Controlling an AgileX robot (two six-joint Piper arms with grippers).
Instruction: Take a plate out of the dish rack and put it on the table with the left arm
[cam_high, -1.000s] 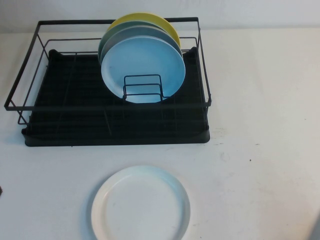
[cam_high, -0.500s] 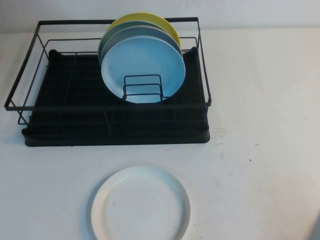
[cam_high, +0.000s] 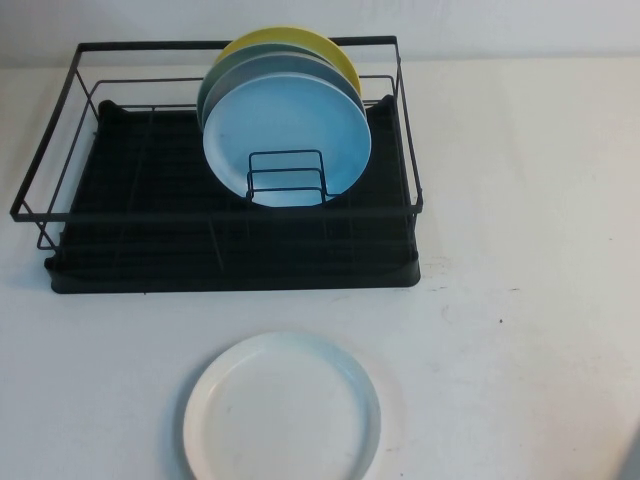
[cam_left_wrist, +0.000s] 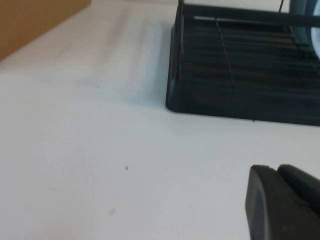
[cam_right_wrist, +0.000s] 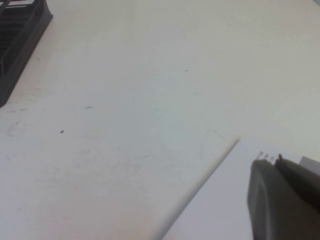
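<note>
I see the plate (cam_high: 282, 410) flat on the table (cam_high: 520, 200) near the dish rack (cam_high: 230, 250), left gripper (cam_left_wrist: 285, 205) low over table, right gripper (cam_right_wrist: 282, 200) likewise, can't tell either's fingers.

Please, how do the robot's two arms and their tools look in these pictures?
Little shows. In the left wrist view, the left tool is a dark, matte black block with rounded edges, low over the white table. The right tool, in its own wrist view, looks similar: dark grey-black and rounded. No cables or markings are visible, and the high view shows neither arm.
</note>
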